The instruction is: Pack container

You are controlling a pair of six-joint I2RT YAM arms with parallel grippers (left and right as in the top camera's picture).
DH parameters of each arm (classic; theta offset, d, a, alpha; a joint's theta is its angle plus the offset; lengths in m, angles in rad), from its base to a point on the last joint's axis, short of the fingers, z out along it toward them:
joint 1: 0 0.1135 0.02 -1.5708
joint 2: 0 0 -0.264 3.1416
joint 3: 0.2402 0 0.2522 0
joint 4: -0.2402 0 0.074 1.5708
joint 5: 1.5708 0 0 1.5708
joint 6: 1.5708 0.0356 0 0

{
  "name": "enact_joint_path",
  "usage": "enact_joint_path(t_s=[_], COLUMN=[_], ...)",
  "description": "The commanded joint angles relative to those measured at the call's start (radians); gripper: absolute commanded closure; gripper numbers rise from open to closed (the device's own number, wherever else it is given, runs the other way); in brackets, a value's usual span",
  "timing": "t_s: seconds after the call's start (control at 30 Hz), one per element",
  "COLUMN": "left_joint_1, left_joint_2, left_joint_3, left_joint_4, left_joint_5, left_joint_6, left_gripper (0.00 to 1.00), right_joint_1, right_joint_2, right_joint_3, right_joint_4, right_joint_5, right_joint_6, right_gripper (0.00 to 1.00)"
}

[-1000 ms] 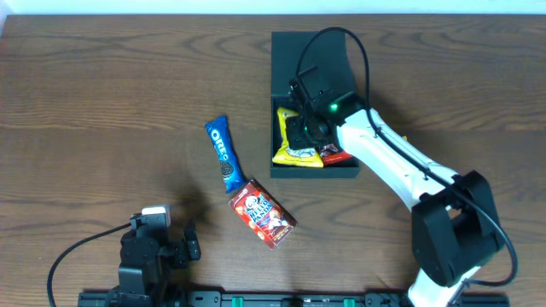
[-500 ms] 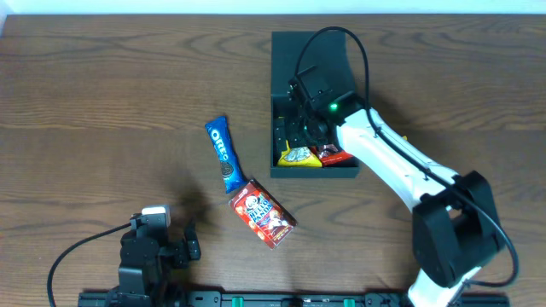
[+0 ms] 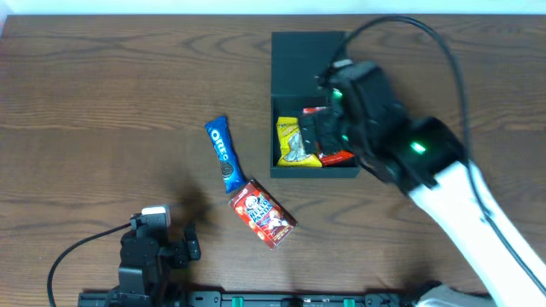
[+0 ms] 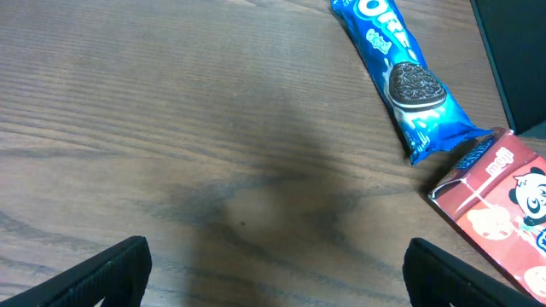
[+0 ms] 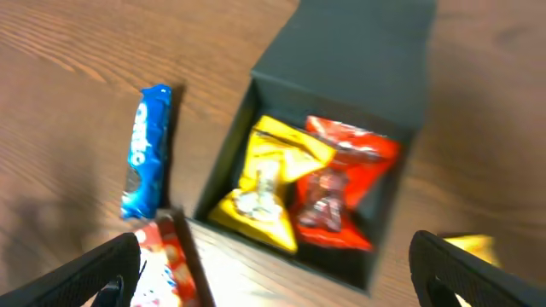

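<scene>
The container (image 3: 294, 60) is a dark box with its flap lid open, at the back right of the table. A yellow packet (image 3: 294, 142) and a red packet (image 3: 338, 157) lie side by side in it. My right gripper (image 5: 275, 271) hangs open and empty high above the container's (image 5: 358, 60) near wall, the yellow packet (image 5: 269, 183) and red packet (image 5: 337, 192) below it. A blue Oreo packet (image 3: 222, 153) and a red snack box (image 3: 263, 213) lie on the table left of the container. My left gripper (image 4: 273, 277) rests open over bare wood, the Oreo packet (image 4: 401, 77) ahead of it to the right.
My right arm (image 3: 401, 145) covers the container's right side in the overhead view. A bit of another yellow packet (image 5: 467, 247) shows on the table right of the container. The red snack box (image 4: 503, 205) lies close to the left gripper's right finger.
My right gripper opened inside the container, let go of the yellow packet, then rose up and back toward the camera. The yellow packet now lies flat beside the red one.
</scene>
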Motion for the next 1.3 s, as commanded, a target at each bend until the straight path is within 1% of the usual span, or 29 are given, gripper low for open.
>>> enact_joint_path(t_s=[0.0,0.1,0.23,0.4,0.57,0.73,0.9,1.27], left_joint_1=[0.006,0.006,0.006,0.006,0.006,0.006,0.006,0.006], left_joint_2=[-0.006,-0.006,-0.007,-0.007,-0.007,-0.006,-0.007,-0.006], left_joint_3=[-0.038,-0.038,-0.038,-0.038,-0.038,-0.038,-0.038,-0.038], left_joint_4=[-0.028,-0.028,-0.028,-0.028,-0.028,-0.028,-0.028,-0.028], left_joint_5=[0.003,0.004,0.003,0.003,0.003,0.003,0.003,0.003], left_joint_6=[0.021,0.021,0.021,0.021,0.021,0.021,0.021,0.021], left_gripper=[0.05,0.05,0.05,0.05,0.05,0.05,0.05,0.05], right_joint_1=[0.008,0.008,0.007,-0.008,-0.089,-0.152,-0.163,-0.163], right_joint_2=[-0.063,-0.139,-0.229,-0.369,-0.511,-0.614,-0.653,-0.647], right_joint_3=[-0.007,-0.042,-0.134,-0.329,-0.493,-0.620,-0.687,-0.695], right_joint_4=[-0.030,-0.065,-0.091,-0.076,-0.015,-0.002,-0.011,-0.033], right_joint_5=[0.098,0.108,0.092,0.073,0.098,0.099,0.110,0.110], right_joint_6=[-0.103,-0.155,-0.156,-0.131,-0.130,-0.021,-0.022,-0.022], right_gripper=[0.01,0.01,0.01,0.01,0.01,0.01,0.01,0.01])
